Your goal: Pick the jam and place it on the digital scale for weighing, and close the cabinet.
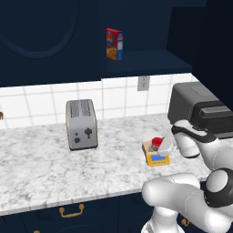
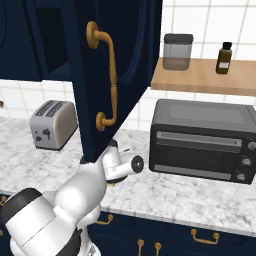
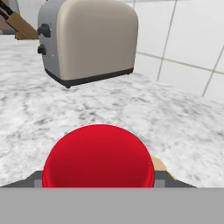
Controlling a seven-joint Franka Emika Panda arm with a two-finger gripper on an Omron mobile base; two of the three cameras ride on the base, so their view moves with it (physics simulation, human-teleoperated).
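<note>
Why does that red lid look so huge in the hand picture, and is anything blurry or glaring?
In the hand view the jam sits right before the lens, so it looms larger than the toaster behind; in the left base view it is tiny on the digital scale. All views are flatly, evenly lit, without glare or blur.

White tiled wall [image 1: 45, 98], marble counter [image 1: 41, 168], perhaps wooden shelf [image 2: 200, 75]
</note>
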